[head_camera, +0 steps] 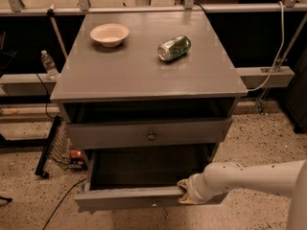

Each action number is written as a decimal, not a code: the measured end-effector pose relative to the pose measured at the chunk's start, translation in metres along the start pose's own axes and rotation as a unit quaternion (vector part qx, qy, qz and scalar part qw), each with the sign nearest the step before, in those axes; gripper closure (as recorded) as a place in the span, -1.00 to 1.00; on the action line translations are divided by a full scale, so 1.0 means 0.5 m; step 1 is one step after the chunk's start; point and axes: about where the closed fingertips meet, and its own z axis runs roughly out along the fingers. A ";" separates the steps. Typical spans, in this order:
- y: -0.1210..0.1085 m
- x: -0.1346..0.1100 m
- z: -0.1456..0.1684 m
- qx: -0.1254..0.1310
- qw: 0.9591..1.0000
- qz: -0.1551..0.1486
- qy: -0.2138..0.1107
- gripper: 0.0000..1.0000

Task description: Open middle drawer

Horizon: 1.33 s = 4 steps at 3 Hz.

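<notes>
the white arm [249, 176] reaches in from the right, nearly level, its claw [184, 191] low near centre.

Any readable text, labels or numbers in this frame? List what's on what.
No text here can be read.
Can: green label, print too blurred to read.
Bottle: label too small to read.
Bowl: no markings visible.
Cabinet: no markings visible.
Hand, at the front edge of the pulled-out drawer: no markings visible on either.
</notes>
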 end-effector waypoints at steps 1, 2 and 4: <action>0.003 0.002 0.000 -0.001 1.000 0.001 0.000 1.00; 0.003 0.001 -0.002 -0.001 1.000 0.001 0.000 1.00; 0.003 0.001 -0.002 -0.001 1.000 0.001 0.000 1.00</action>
